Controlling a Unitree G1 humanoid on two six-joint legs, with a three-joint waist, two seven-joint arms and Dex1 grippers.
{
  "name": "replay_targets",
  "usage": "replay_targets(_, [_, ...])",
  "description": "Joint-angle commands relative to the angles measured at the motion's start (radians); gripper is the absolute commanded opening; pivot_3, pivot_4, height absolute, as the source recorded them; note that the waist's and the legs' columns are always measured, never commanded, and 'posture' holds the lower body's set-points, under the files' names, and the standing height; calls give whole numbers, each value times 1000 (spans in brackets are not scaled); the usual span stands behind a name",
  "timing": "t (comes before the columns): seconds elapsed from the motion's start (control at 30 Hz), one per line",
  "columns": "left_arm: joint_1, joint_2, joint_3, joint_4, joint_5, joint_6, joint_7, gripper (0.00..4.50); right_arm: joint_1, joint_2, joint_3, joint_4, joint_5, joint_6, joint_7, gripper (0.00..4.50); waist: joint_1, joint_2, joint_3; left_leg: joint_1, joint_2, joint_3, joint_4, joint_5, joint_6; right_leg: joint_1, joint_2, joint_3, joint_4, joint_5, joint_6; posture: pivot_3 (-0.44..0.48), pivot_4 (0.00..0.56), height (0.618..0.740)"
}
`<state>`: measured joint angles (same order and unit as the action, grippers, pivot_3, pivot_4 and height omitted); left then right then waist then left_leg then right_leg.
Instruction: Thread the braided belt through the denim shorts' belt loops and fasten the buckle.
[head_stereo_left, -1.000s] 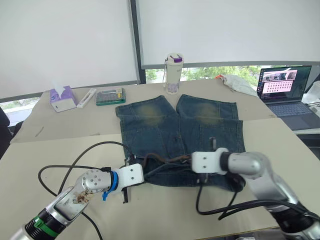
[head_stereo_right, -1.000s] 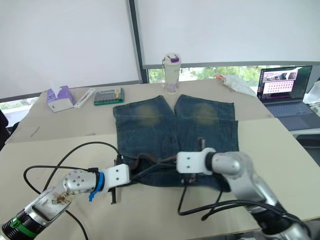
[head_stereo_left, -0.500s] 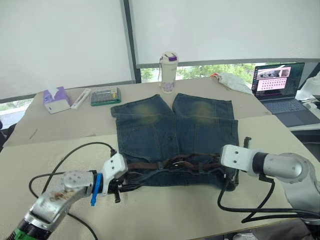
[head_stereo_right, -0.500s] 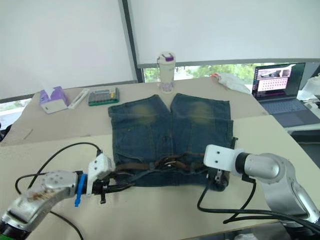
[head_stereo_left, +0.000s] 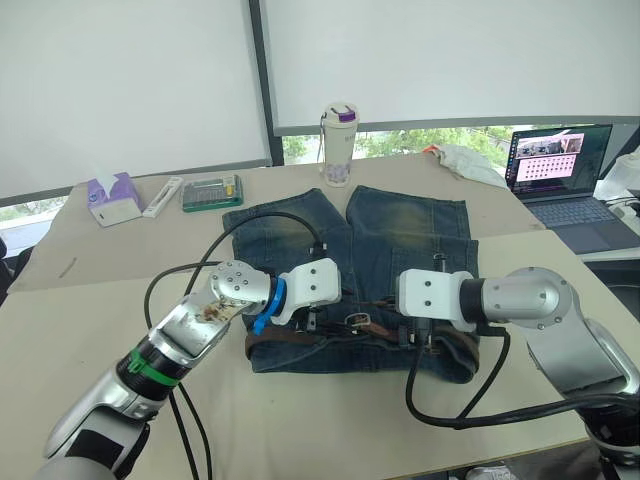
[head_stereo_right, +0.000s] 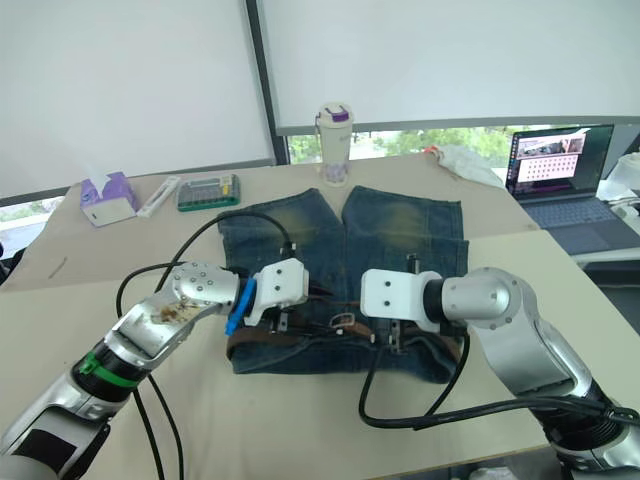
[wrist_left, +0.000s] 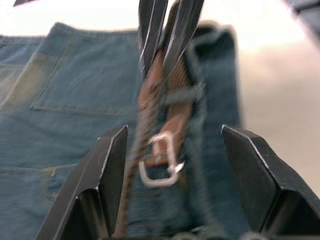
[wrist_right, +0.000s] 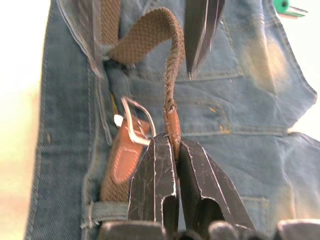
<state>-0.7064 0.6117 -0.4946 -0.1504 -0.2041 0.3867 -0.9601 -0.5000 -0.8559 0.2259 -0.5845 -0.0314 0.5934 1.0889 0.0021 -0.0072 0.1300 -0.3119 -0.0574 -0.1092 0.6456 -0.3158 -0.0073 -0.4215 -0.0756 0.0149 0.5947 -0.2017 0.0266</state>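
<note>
A: Item one, the garment?
B: Denim shorts (head_stereo_left: 400, 235) — laid flat on the counter (head_stereo_left: 120, 300), waistband toward the robot, legs toward the bottle (head_stereo_left: 339, 145).
A: Belt?
B: Braided belt (wrist_right: 150, 35) along the waistband, passing under a belt loop (wrist_right: 107, 211); its leather tip arches up off the denim. Buckle (wrist_left: 160, 162) lies on the waistband near the middle, between the two claws.
A: Left claw?
B: Left claw (wrist_left: 170, 165) — fingers spread wide, one to each side of the buckle, gripping nothing.
A: Right claw?
B: Right claw (wrist_right: 176, 150) — fingers pinched together on the belt's leather tip, just beside the buckle.
A: Other stock?
B: Tissue box (head_stereo_left: 112, 198), laptop (head_stereo_left: 565, 175), both well apart from the shorts.
</note>
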Motion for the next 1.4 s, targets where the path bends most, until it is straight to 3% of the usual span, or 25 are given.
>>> replay_targets(0.03, [-46, -46, 17, 33, 45, -36, -2, 2899, -35, 1, 3, -57, 28, 33, 0, 0, 4, 0, 0, 0, 0, 0, 1, -1, 1, 0, 0, 0, 0, 0, 0, 0, 150, 740])
replay_targets(0.3, [-21, -64, 33, 40, 92, -69, -56, 352, -44, 73, -14, -96, 110, 182, -60, 0, 6, 0, 0, 0, 0, -1, 4, -1, 2, 0, 0, -1, 1, 0, 1, 0, 150, 740])
replay_targets(0.33, [-17, -55, 40, 42, 97, -72, -62, 19, -34, 74, -19, -99, 130, 212, -55, 398, 6, 0, 0, 0, 0, -1, 4, -1, 2, 0, 0, -1, 1, 0, 1, 0, 150, 740])
replay_targets(0.47, [9, 1, 54, 76, 146, -115, -69, 0, 23, 83, 7, -65, 88, 243, -140, 1783, 7, 1, -1, 0, 0, -1, 4, -1, 2, 0, 0, -1, 1, 0, 1, 0, 150, 740])
replay_targets(0.67, [51, 44, 78, 96, 212, -158, -49, 0, 102, 73, 111, 4, 3, 203, -223, 1783, 8, 1, -1, 1, 0, -1, 5, -1, 2, 0, 0, -1, 1, 0, 1, 0, 150, 740])
replay_targets(0.9, [133, 76, 108, 48, 239, -202, -48, 0, 97, 73, 172, 94, -64, 175, -272, 1783, 4, 1, -1, 1, 0, -1, 5, -1, 3, 0, 0, -1, 2, 1, 1, 0, 150, 740])
replay_targets(1.1, [212, 79, 121, 16, 258, -211, -30, 0, 95, 108, 133, 120, -45, 199, -292, 41, 5, 1, -2, 1, 0, -1, 5, -1, 3, 0, 0, -1, 2, 1, 1, 0, 150, 740])
replay_targets(1.4, [266, -39, 99, -9, 307, -100, 75, 0, 91, 158, 55, 71, 39, 293, -302, 41, 8, 2, -3, 1, 0, -1, 6, -3, 5, 0, 0, -1, 2, 1, 1, 0, 150, 740])
